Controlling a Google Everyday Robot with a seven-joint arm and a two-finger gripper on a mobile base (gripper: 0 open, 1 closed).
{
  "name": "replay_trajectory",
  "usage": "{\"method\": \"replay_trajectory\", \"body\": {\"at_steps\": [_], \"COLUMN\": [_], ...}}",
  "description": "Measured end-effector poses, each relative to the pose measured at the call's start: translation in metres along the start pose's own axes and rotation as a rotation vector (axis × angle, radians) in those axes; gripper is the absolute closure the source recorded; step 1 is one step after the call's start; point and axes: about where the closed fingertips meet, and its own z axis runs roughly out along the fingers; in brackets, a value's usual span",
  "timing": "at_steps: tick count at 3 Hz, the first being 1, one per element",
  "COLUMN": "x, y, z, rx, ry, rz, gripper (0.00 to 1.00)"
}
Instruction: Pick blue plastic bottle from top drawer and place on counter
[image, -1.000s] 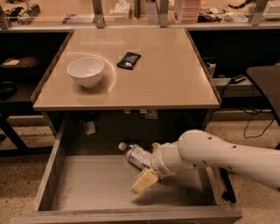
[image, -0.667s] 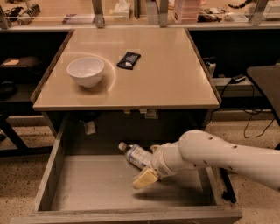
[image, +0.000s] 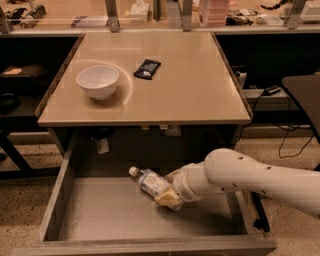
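The blue plastic bottle (image: 150, 182) lies on its side in the open top drawer (image: 107, 217), near the back, with its white cap pointing left. My gripper (image: 170, 188) reaches into the drawer from the right. Its pale fingers sit on either side of the bottle's base and are closing on it. The bottle rests low, at or just above the drawer bottom. The beige counter (image: 192, 87) lies above and behind the drawer.
A white bowl (image: 98, 81) and a small black packet (image: 147, 68) sit on the left and middle of the counter. A cluttered shelf with metal posts (image: 112, 10) runs along the back. A dark table edge (image: 305, 95) stands at the right.
The fingers have drawn in around the bottle's base. The bottle has shifted slightly, its cap now a little further left and lower. The arm has barely moved.
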Motion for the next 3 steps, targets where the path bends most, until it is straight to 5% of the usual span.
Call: {"method": "replay_trajectory", "body": {"at_steps": [2, 3], "x": [-0.007, -0.036], "y": [0.004, 0.01], "z": [-0.009, -0.045], "rx": [-0.018, -0.029], "ry": [-0.012, -0.081], "rz": [-0.022, -0.07], "gripper": [1.0, 1.0]}}
